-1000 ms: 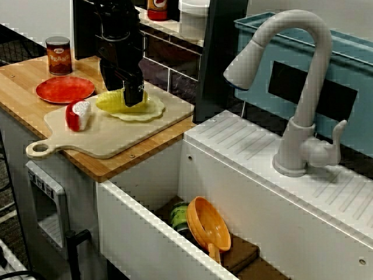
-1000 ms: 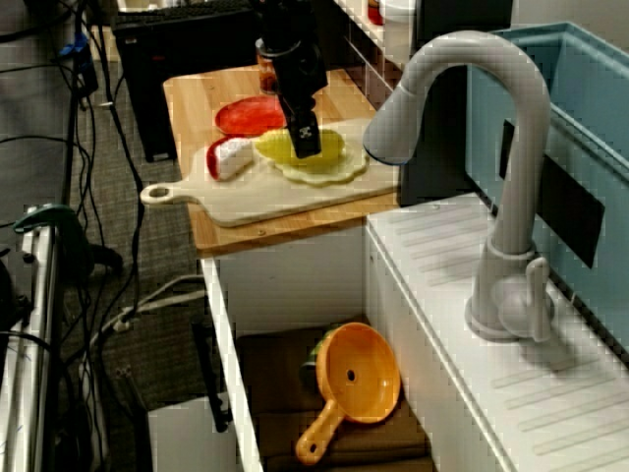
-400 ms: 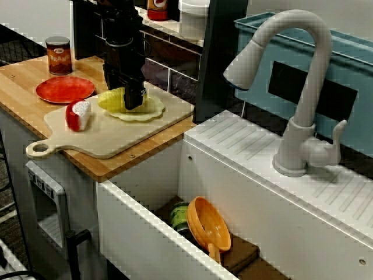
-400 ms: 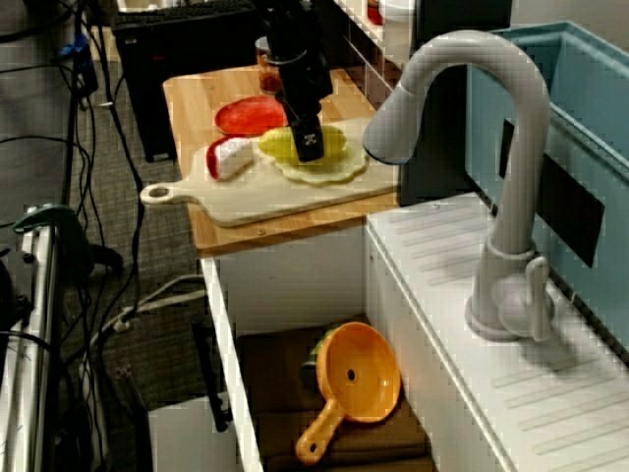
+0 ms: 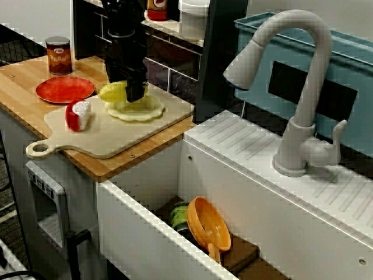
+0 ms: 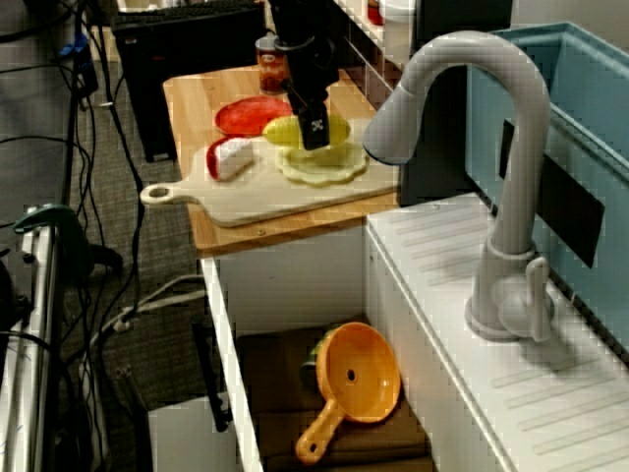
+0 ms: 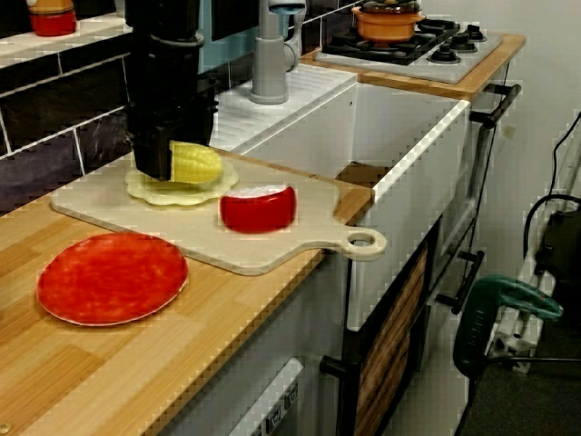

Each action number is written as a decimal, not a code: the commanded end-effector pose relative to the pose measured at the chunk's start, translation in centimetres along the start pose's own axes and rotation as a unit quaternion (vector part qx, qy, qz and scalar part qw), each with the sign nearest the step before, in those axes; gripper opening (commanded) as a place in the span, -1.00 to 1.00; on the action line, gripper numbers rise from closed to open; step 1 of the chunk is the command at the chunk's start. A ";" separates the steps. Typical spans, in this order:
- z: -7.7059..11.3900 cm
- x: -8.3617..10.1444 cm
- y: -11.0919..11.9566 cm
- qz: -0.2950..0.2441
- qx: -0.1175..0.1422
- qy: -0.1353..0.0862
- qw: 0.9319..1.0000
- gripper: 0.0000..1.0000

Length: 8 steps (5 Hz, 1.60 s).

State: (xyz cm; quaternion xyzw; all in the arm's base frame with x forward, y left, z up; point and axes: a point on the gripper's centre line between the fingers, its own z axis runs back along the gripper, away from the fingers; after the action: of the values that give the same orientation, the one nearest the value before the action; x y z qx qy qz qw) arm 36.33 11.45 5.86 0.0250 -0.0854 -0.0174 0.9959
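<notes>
My black gripper [image 5: 128, 93] is shut on a yellow corn cob [image 5: 113, 91], holding it crosswise just above a pale yellow scalloped plate [image 5: 140, 109]. That plate lies on a light cutting board [image 5: 111, 138] on the wooden counter. From above, the gripper [image 6: 312, 133] hangs over the plate [image 6: 319, 167], and the cob [image 6: 285, 129] sticks out to its left. From the counter's end, the cob [image 7: 198, 164] juts out of the gripper [image 7: 168, 162] low over the plate [image 7: 186, 192]. A red cheese wedge [image 5: 77, 115] sits on the board's left part.
A red plate [image 5: 64, 89] and a brown can [image 5: 58, 55] stand on the counter behind the board. Right of the counter is a white sink holding an orange strainer [image 5: 211, 224] and a green can. A grey tap [image 5: 297, 87] rises over the drainer.
The gripper has drifted a little toward the back wall with the corn cob in it. More of the pale plate shows beneath. The cheese and red plate have not moved.
</notes>
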 end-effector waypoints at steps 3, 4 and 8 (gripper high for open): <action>4.5 0.9 7.0 0.047 0.017 -0.024 0.998 -1.00; 4.8 0.1 8.0 0.045 0.026 -0.024 0.998 -1.00; 4.9 -1.5 12.2 0.057 0.044 -0.034 0.997 -1.00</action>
State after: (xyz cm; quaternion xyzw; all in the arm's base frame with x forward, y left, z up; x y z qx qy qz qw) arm 34.23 22.67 9.20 0.0472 -0.0986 0.0435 0.9931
